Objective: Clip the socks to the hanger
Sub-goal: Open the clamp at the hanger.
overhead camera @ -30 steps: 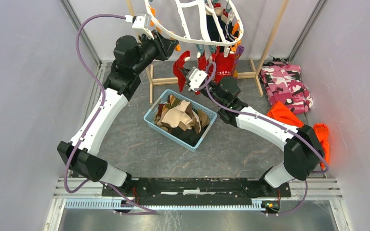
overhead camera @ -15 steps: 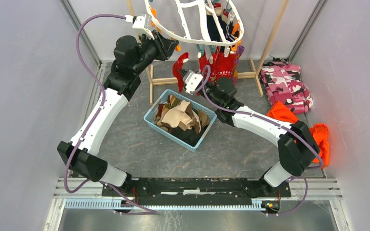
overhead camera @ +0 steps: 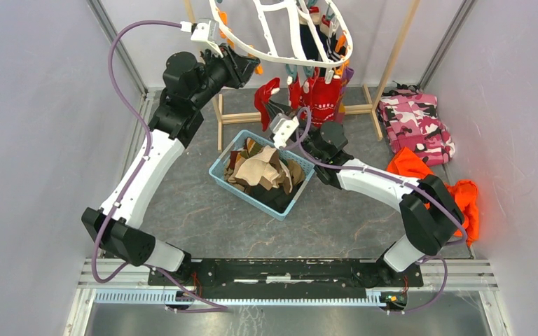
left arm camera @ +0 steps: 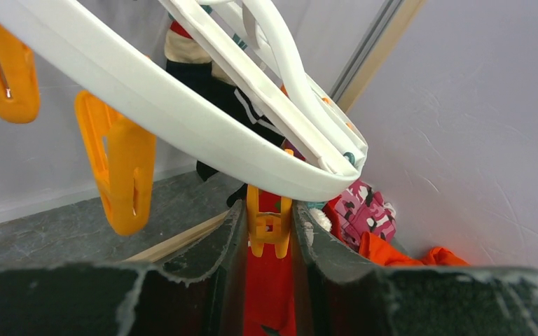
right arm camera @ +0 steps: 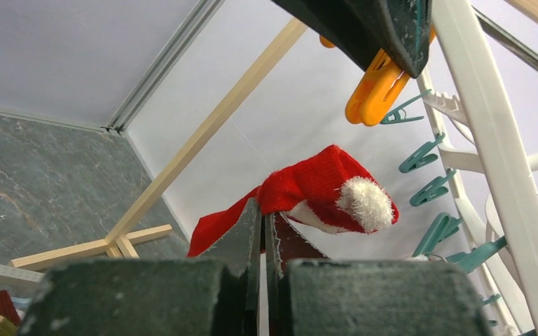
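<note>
The white oval hanger hangs at the back, with several red socks clipped under its right side. My left gripper is at the hanger's near rim, shut on an orange clip that sits between its fingers. My right gripper is shut on a red sock with a white pompom and holds it up just below that clip. This sock also shows in the top view. More socks fill the blue basket.
A light wooden pole rack stands behind the hanger. A pink camouflage garment and an orange cloth lie at the right. Free teal clips and orange clips hang from the hanger's rim.
My right arm has shifted a little left and tilted its wrist, keeping the red sock's end at about the same height. The left gripper has stayed on the orange clip.
</note>
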{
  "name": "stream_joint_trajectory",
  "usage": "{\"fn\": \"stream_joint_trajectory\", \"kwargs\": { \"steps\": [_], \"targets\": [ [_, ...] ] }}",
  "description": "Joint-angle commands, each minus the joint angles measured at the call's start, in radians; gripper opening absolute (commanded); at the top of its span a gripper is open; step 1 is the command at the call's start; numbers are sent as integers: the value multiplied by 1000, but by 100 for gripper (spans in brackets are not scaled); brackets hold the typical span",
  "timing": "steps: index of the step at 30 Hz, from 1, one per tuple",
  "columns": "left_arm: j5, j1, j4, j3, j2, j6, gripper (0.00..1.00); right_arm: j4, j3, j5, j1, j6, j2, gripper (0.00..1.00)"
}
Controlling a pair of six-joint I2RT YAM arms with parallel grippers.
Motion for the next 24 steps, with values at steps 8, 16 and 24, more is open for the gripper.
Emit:
{"fn": "stream_joint_trajectory", "kwargs": {
  "steps": [8, 16, 24],
  "targets": [
    [70, -5, 98, -47, -93, -31, 2, 139, -18, -116, -3, -75, -6, 0],
    [35, -6, 59, -60, -95, -51, 2, 72, 71, -131, -2, -18, 36, 0],
    [7, -5, 45, -58, -91, -59, 2, 2, 123, -125, -3, -29, 56, 0]
  ]
}}
